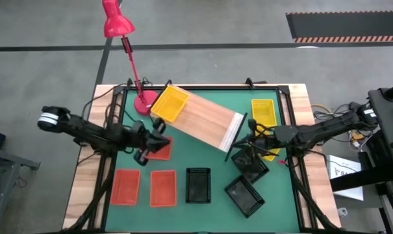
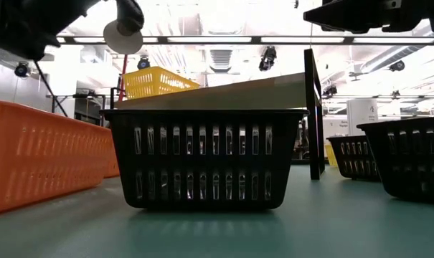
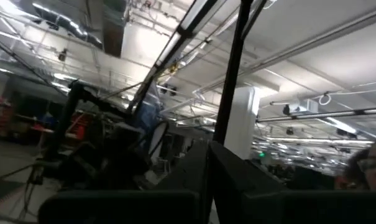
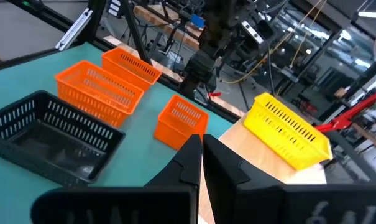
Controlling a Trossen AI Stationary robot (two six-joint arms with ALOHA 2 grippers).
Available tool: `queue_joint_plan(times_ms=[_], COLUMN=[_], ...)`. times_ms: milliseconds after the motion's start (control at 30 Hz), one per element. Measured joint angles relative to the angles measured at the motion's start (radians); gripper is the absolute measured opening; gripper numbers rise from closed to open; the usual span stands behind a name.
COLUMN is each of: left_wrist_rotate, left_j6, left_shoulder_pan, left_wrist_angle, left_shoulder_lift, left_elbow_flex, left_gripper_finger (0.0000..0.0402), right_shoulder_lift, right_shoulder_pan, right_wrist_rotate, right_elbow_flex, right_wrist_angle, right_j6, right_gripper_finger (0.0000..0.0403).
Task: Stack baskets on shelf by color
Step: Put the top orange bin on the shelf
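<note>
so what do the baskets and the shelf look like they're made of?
Black basket: looks like moulded plastic, slotted walls, slight sheen. The orange basket beside it and the yellow basket on the shelf show the same mesh build. Shelf: light wood-grain top, probably laminate or plywood, with a white edge and a thin black frame, likely metal.

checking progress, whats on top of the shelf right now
One yellow basket sits on the shelf, at the end by the red lamp. The rest of the plank looks bare. What lies under the shelf is hidden.
</note>
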Motion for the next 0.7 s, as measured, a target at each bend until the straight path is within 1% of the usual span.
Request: queue_joint_plan(times_ms=[67,167,300,400,533,633,700], left_wrist_rotate=[-0.003,-0.039,-0.151,-0.229,-0.278,-0.285,-0.285], left_j6=[-0.014,-0.04,-0.128,-0.251,-0.457,-0.604,-0.692], left_shoulder_pan=[-0.018,-0.046,-0.088,-0.127,-0.184,-0.213,-0.225], left_wrist_angle=[-0.065,-0.226,-0.55,-0.824,-1.158,-1.337,-1.428], left_shoulder_lift=[0.013,0.025,0.009,0.006,0.022,0.052,0.069], left_elbow_flex=[0.037,0.096,0.197,0.284,0.4,0.462,0.492], left_gripper_finger=[0.0001,0.0001,0.0001,0.0001,0.0001,0.0001,0.0001], right_shoulder_lift=[-0.007,-0.019,-0.035,-0.048,-0.065,-0.077,-0.082], right_shoulder_pan=[0.0,0.0,0.0,0.0,0.0,0.0,0.0], right_wrist_rotate=[0.0,0.0,0.0,0.0,0.0,0.0,0.0], right_elbow_flex=[0.0,0.0,0.001,0.001,0.002,0.002,0.002], right_wrist_angle=[-0.017,-0.052,-0.069,-0.081,-0.111,-0.131,-0.134], right_j6=[-0.005,0.009,0.03,0.04,0.056,0.062,0.067], right_gripper_finger=[0.0009,0.0009,0.0009,0.0009,0.0009,0.0009,0.0009])
